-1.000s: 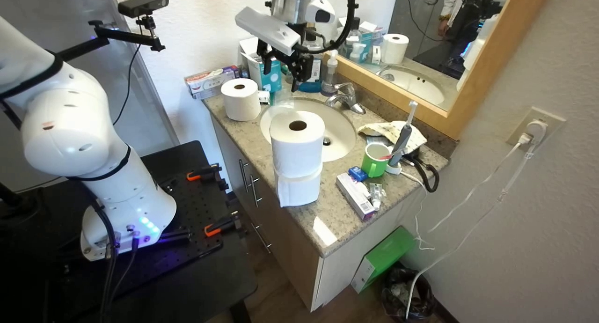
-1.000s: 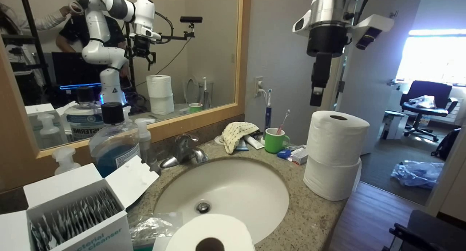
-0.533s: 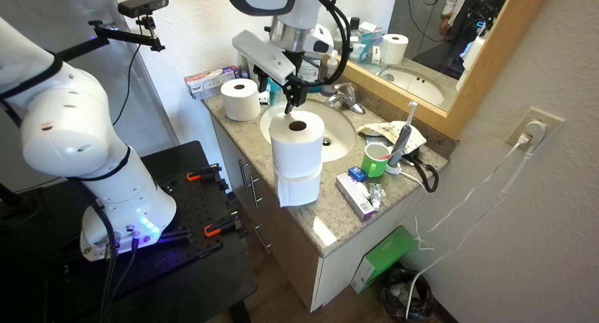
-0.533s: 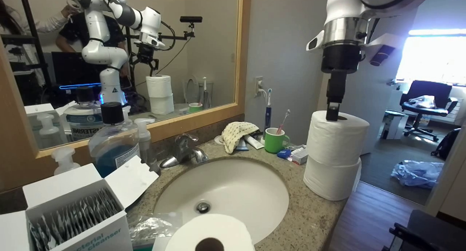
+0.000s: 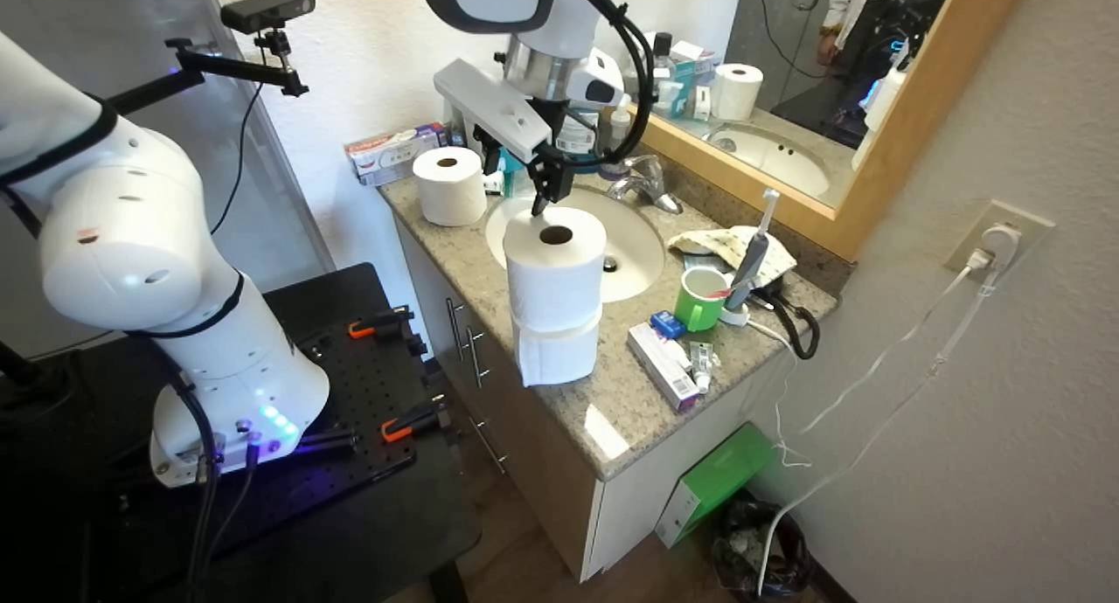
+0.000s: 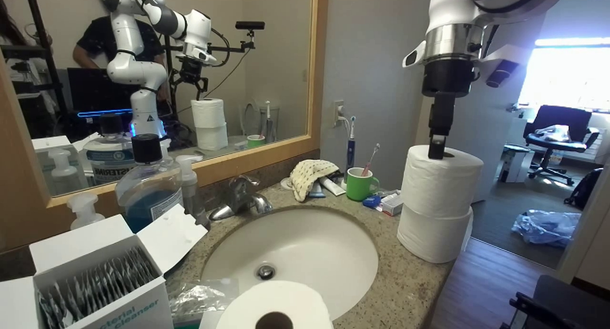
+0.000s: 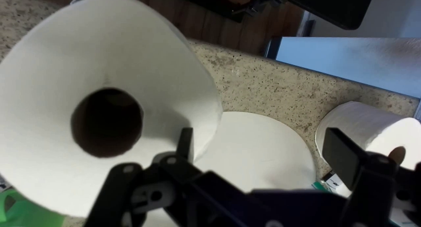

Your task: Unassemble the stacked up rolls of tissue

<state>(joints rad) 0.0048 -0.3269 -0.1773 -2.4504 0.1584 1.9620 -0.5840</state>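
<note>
- Step in hand, seemingly: lining up on the top roll (image 5: 556,284), stacked on the bottom roll (image 5: 558,356) on the table (image 5: 612,373).
- In an exterior view a third roll (image 5: 450,192) stands apart, near eleven o'clock of that pair.
- End effector (image 7: 261,146): fingers (image 7: 185,143) apart, holding nothing, one over the top roll's rim; contact hard to tell.
- Next likely: shift toward nine o'clock in the wrist view, one finger into the core (image 7: 107,123), then pinch.

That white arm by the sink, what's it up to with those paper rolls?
A robot arm seems about to take apart a stack of tissue rolls: the top roll sits on the lower roll near the edge of the counter. Its fingers are open and grip nothing; one is at the top roll's rim, whether touching I can't tell. A third roll stands apart beside the sink.
</note>
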